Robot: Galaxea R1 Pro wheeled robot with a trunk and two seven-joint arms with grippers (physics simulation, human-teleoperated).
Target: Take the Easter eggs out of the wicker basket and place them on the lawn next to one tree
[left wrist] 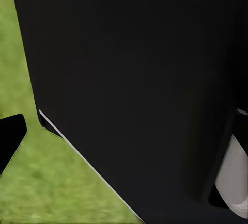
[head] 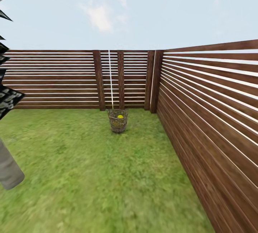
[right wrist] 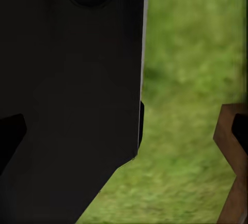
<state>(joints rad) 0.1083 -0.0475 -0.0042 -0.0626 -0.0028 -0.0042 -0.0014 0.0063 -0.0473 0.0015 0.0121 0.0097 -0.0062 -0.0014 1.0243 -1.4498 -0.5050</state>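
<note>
Wicker basket (head: 118, 121), brown openwork, one yellow egg (head: 120, 116) inside, on lawn (head: 89, 175).

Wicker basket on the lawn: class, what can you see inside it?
Inside the wicker basket, one yellow egg shows near the rim. The woven wall hides the rest, so any further eggs cannot be counted.

You're looking at the lawn (head: 89, 175): the wicker basket (head: 118, 121) stands on it near the fence corner, a grey-brown trunk (head: 9, 170) at your left.
</note>
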